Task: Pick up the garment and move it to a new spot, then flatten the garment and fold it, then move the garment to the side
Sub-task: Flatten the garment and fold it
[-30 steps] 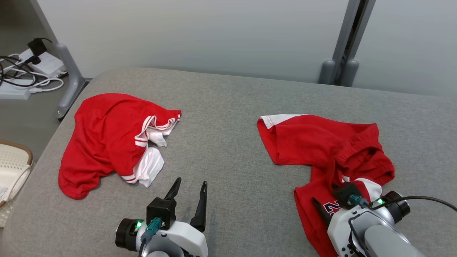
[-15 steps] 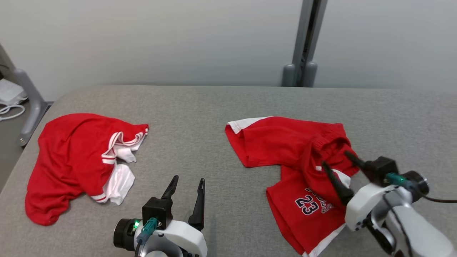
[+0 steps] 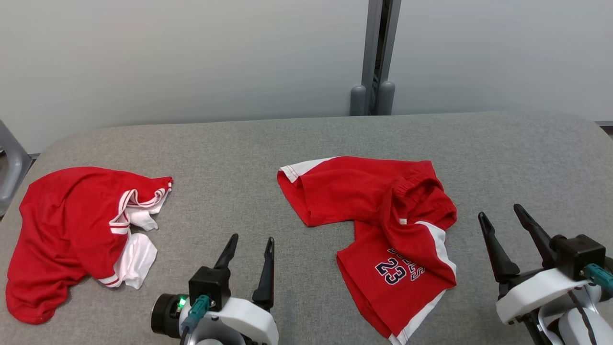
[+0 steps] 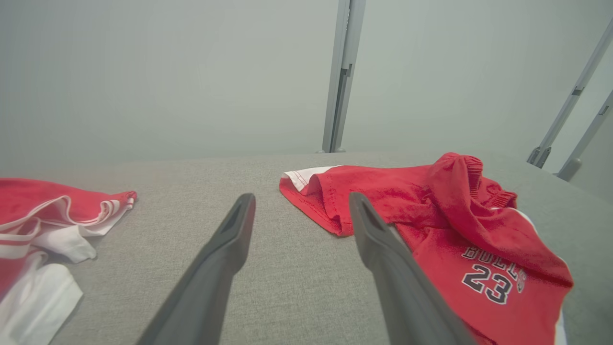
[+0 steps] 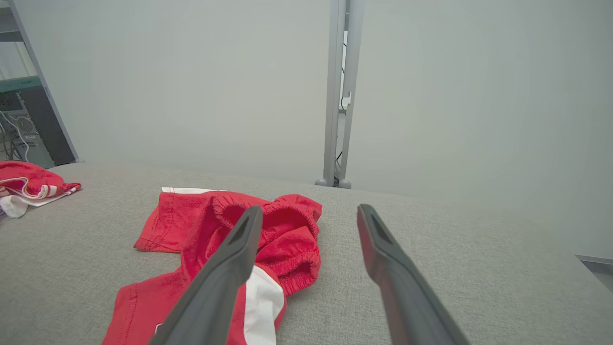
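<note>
The garment point(image 3: 364, 191), red shorts with white trim and the number 23, lies crumpled on the grey padded surface point(image 3: 239, 143), a little to the robot's right of the middle. One leg with a white hem reaches toward the robot's left. The other leg, with the number, runs toward the near edge.

The right gripper point(image 3: 499, 212) stands just beside the garment's right border, apart from it. Its two fingers are spread wide and hold nothing. The left gripper point(image 3: 253, 238) is at the near side, to the left of the garment, over plain grey cloth, also spread wide with nothing between the fingers.

A second red garment point(image 3: 67, 225) lies bunched near the left edge of the surface. Between the two garments a broad strip of grey is open. Behind the shorts the surface runs free to its far rounded edge, where the wall point(image 3: 191, 57) and a grey post point(image 3: 375, 52) stand.
</note>
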Robot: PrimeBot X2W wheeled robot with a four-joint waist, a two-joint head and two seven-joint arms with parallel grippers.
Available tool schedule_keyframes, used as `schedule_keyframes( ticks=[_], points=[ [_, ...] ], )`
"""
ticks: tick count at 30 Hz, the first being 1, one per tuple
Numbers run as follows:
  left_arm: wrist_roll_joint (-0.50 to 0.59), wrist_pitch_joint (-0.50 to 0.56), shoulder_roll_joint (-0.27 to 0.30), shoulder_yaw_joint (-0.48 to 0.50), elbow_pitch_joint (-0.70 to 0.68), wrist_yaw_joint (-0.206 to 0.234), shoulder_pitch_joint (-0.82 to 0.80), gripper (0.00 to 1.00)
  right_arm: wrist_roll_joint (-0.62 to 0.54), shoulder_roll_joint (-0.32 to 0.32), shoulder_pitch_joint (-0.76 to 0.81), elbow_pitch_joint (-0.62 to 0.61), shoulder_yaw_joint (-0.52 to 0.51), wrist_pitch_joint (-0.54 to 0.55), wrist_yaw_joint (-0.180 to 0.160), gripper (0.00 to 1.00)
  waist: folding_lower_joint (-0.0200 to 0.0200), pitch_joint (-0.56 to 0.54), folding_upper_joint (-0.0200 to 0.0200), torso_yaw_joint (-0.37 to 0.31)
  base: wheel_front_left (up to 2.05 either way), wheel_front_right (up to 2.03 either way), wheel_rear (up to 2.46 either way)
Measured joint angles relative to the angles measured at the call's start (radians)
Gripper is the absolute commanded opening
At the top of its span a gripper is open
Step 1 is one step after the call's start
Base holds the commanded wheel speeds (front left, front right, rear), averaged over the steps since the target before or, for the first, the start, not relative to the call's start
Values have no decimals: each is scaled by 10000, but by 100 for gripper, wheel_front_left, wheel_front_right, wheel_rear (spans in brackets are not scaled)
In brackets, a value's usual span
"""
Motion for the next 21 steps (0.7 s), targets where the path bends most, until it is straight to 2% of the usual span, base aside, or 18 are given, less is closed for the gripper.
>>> schedule_keyframes(
  ticks=[5,10,15,21],
  points=[
    [88,2,-12,-58,-115,6,280,100,-297,491,539,-435,-477,0,0,100,0,-10,0,-70,0,0,0],
    [163,2,-8,-82,-127,-13,285,100,-364,562,756,-366,-506,-2,0,100,0,-25,0,1,0,0,0],
    [196,2,-10,-244,-69,-92,256,100,86,360,259,284,393,-2,0,100,1,48,0,165,0,0,0],
    [150,2,-6,-535,15,-173,167,100,1695,71,-952,2006,1732,59,0,100,0,186,0,582,0,0,0]
  ],
)
